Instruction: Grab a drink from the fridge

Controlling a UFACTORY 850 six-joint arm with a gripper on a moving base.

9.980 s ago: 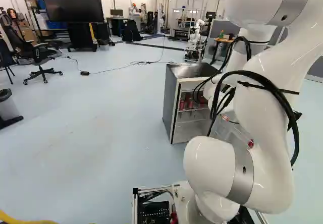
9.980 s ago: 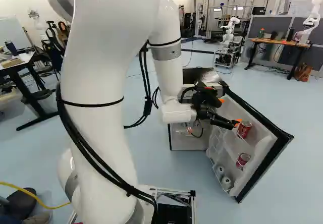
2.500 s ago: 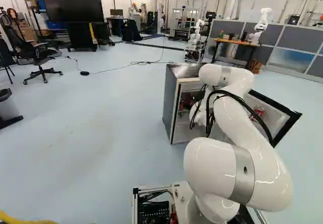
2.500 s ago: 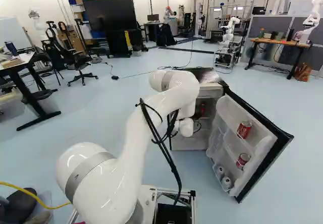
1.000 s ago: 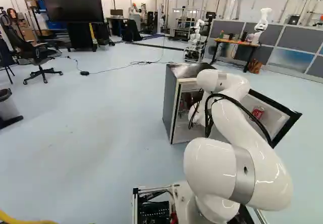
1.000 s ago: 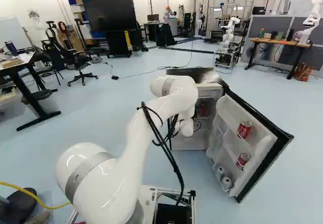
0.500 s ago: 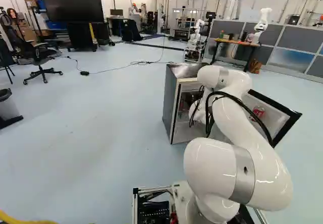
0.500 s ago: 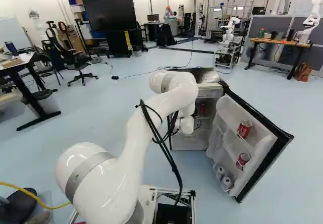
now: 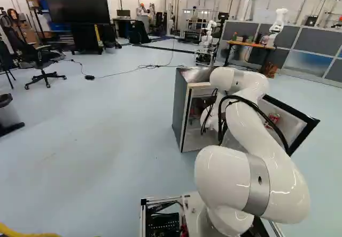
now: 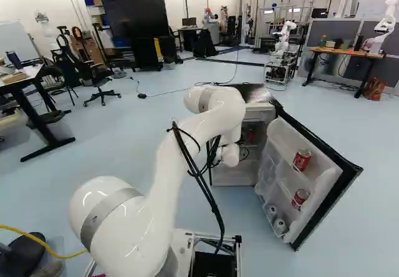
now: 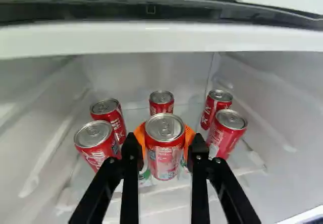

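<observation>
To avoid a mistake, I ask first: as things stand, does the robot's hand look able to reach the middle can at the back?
Probably not: the hand seems closed on the front middle can, which blocks the straight way to the back middle can.

The upright red can [image 11: 164, 156] looks like glossy painted metal, its lid bare and silvery. Smooth white plastic lines the boxy dark-sided fridge [image 9: 180, 109], whose top shines like metal. The jointed white arm [image 9: 275, 167] gleams, with satin metallic bands.
</observation>
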